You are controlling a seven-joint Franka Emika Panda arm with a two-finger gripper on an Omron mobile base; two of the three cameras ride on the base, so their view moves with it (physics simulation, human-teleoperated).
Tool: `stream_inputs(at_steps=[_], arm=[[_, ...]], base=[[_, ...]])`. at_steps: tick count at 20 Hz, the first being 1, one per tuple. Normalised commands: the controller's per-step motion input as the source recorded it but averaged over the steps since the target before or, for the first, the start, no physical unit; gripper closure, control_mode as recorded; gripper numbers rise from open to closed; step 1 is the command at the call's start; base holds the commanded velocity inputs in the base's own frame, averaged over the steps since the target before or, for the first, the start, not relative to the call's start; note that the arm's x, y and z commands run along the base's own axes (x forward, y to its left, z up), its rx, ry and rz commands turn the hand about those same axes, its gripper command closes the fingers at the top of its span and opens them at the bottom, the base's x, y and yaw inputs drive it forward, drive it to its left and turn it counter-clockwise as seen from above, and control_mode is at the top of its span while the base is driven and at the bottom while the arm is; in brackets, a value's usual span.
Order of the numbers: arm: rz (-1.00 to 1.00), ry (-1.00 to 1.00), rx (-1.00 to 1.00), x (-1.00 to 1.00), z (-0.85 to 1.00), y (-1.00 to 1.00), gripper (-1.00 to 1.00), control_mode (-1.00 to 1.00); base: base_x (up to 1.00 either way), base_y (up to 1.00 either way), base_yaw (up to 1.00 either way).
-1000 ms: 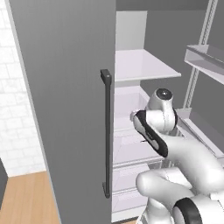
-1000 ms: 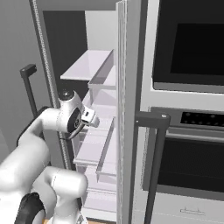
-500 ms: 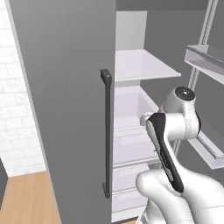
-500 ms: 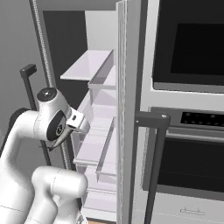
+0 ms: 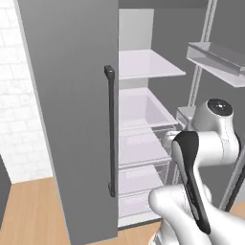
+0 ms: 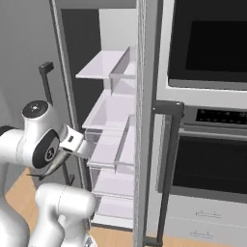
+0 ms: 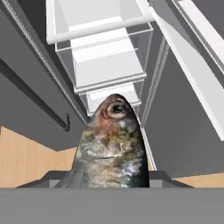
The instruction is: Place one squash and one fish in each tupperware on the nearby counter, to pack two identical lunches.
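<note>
In the hand view a grey, speckled fish (image 7: 113,148) stands head-up between the two dark fingertips, and my gripper (image 7: 112,178) is shut on it. The fish's tail end is hidden below the frame. Beyond the fish lie the white shelves of the open fridge (image 7: 105,65). In the right base view my white hand (image 6: 73,141) sits in front of the fridge's lower shelves, pointing toward them. The squash, the tupperware and the counter are out of view.
The fridge interior (image 5: 143,119) holds white shelves and clear drawers. Its grey door (image 5: 72,110) with a dark vertical handle (image 5: 111,134) stands open on the left. A built-in oven stack (image 6: 207,125) flanks the fridge on the right. Wooden floor (image 5: 28,210) lies below.
The arm has drawn back out of the fridge toward the base, its wrist swinging lower and closer to the cameras. The fish stays in the grip.
</note>
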Motion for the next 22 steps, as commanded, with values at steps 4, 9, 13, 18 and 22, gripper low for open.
stream_inputs(at_steps=[4, 9, 13, 18, 22], arm=[[0.00, 0.00, 0.00, 0.00, 0.00, 0.00, 1.00, 1.00], [0.00, 0.00, 0.00, 0.00, 0.00, 0.00, 1.00, 1.00], [0.00, 0.00, 0.00, 0.00, 0.00, 0.00, 1.00, 1.00], [0.00, 0.00, 0.00, 0.00, 0.00, 0.00, 1.00, 1.00], [0.00, 0.00, 0.00, 0.00, 0.00, 0.00, 1.00, 1.00]], base=[[-1.00, -0.28, -0.07], [-0.87, -0.63, -0.29], [-0.14, -0.98, -0.40], [0.10, -1.00, -0.44], [0.52, -1.00, -0.40]])
